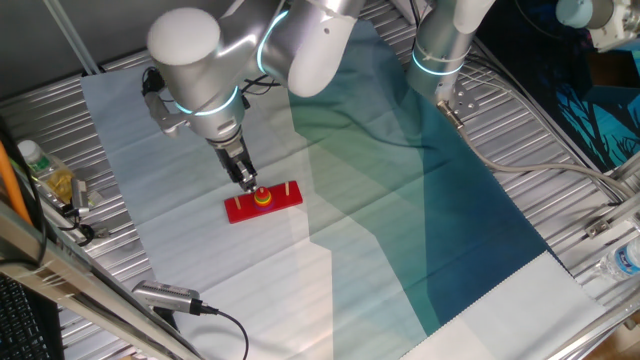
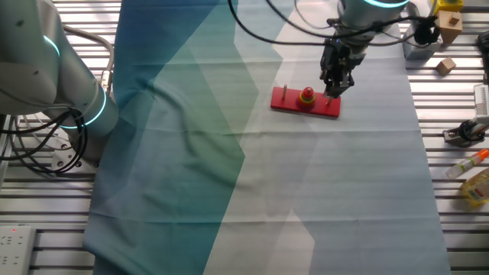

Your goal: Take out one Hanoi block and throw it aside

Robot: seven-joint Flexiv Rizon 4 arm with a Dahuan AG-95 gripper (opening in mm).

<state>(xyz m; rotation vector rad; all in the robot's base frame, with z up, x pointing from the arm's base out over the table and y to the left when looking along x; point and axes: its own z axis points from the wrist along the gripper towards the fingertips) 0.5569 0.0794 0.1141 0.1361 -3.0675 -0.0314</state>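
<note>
The Hanoi block [image 1: 263, 192] is a tiny red ring on top of a yellow disc [image 1: 263, 199], on the middle peg of a flat red base [image 1: 280, 200]. It also shows in the other fixed view [image 2: 307, 92], above the yellow disc [image 2: 307, 98] on the base [image 2: 290, 103]. My gripper [image 1: 247, 181] hangs low over the end of the base, just beside the stack and close to the end peg. In the other fixed view the gripper [image 2: 335, 89] points down. Its fingers look slightly apart and hold nothing.
The base lies on a white and teal cloth [image 1: 400, 220] over a metal slatted table. A second arm's base [image 1: 440, 60] stands behind. A bottle [image 1: 45, 170] and a cabled device [image 1: 165, 297] lie at the left; small blocks [image 2: 445, 65] and tools [image 2: 464, 134] lie at the side.
</note>
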